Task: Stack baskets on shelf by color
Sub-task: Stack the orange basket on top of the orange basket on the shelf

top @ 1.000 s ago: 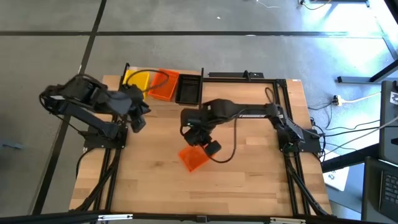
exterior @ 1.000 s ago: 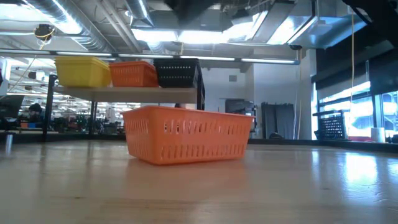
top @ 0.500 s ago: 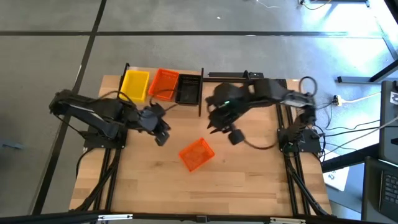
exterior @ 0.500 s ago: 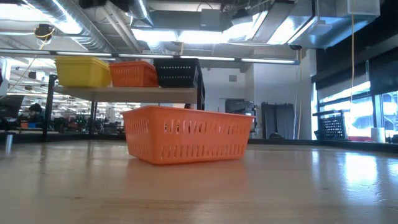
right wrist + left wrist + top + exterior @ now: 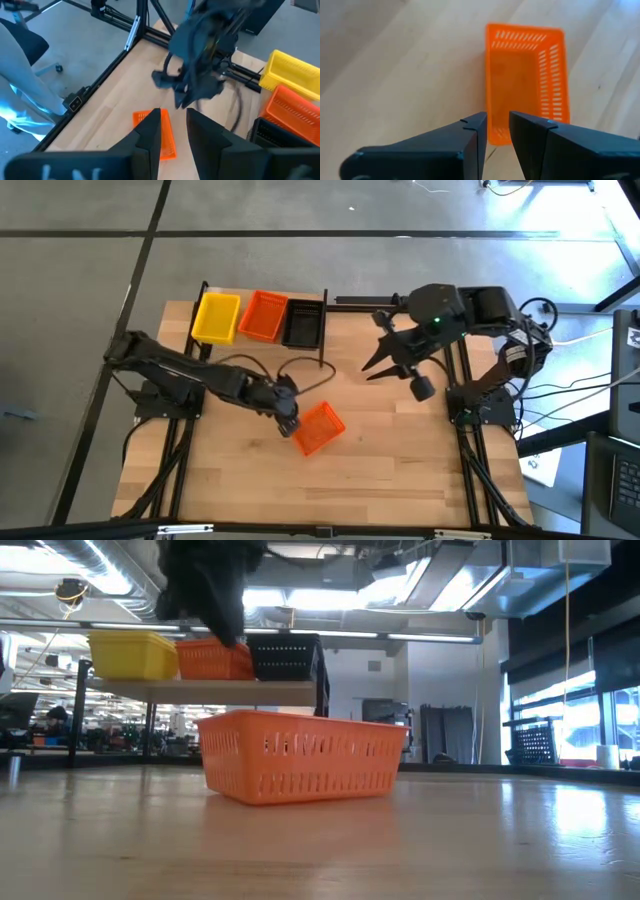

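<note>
I have one loose orange basket (image 5: 318,428) on the table (image 5: 400,460), open side up, well apart from the shelf (image 5: 262,318) at the far left edge, where yellow, orange and black baskets already sit side by side. The left claw (image 5: 287,420) is reached out over the table and sits just beside the loose basket's left end; in the left wrist view its fingers (image 5: 470,131) stand a narrow gap apart, holding nothing, with the basket's near short wall directly ahead of the tips. The basket's long axis runs away from the claw in that view, and slants across the table in the high view. I judge the left arm to be the one for the pick: it is far nearer, and the short wall lies in line with the gap. The right claw (image 5: 385,358) hangs raised near the table's right rear, well clear, fingers slightly apart and empty.
</note>
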Robot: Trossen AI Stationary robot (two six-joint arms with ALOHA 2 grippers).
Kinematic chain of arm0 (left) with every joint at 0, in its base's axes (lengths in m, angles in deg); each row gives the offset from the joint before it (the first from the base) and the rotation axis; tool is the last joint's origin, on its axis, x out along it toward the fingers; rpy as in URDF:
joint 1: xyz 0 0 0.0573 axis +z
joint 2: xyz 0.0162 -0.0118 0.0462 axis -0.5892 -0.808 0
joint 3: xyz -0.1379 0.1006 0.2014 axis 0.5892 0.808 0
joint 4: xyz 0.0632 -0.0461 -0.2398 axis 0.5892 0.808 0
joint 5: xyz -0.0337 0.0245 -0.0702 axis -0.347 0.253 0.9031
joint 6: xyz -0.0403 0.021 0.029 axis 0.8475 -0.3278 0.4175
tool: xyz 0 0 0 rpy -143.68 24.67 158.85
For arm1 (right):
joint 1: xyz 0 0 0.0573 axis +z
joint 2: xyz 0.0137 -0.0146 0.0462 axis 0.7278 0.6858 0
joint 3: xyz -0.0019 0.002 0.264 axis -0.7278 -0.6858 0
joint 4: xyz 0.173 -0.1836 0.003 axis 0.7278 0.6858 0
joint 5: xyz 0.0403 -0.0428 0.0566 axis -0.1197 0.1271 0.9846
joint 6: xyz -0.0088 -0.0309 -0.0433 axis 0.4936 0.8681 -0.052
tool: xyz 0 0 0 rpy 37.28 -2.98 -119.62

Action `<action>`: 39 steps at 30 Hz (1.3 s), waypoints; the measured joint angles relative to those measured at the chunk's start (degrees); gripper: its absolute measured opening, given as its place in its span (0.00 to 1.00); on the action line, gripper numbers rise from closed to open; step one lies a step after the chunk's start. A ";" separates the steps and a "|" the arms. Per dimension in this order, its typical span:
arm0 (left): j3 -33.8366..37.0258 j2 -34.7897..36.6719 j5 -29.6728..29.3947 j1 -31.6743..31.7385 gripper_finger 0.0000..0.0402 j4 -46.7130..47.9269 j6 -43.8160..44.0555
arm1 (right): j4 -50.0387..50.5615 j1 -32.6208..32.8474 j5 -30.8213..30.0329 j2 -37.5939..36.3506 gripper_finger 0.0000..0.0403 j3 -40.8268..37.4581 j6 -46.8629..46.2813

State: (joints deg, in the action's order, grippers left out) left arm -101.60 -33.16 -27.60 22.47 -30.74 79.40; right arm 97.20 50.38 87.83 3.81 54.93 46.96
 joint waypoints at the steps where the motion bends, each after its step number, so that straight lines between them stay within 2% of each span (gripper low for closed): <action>1: 0.00 -1.43 0.39 0.00 0.18 -0.87 0.00 | 0.07 0.00 -0.01 -0.26 0.22 0.00 -0.21; 13: 0.07 -14.10 1.80 0.00 0.18 -5.35 -0.32 | 1.14 -0.02 -0.04 -1.17 0.22 -0.02 0.37; 18: 0.07 -15.23 2.87 0.00 0.18 -5.63 -3.20 | 1.38 -0.02 -0.04 -1.17 0.22 -0.02 0.41; 29: 0.02 -17.48 1.23 0.22 0.18 -5.83 -3.54 | 1.78 -0.02 -0.07 -1.17 0.22 -0.02 0.42; 34: 0.07 -20.75 6.25 0.87 0.18 -6.55 -3.50 | 1.76 -0.02 -0.07 -1.17 0.22 -0.03 0.35; 36: 0.04 -21.31 8.03 1.02 0.16 -6.86 -3.50 | 1.76 -0.02 -0.07 -1.17 0.22 -0.02 0.34; 39: 0.04 -21.32 8.78 1.01 0.07 -6.89 -3.54 | 1.74 0.00 -0.07 -1.17 0.22 -0.02 0.31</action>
State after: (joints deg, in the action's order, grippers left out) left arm -101.55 -54.49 -18.82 23.48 -37.64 75.87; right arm 98.94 50.38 87.76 2.64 54.91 47.27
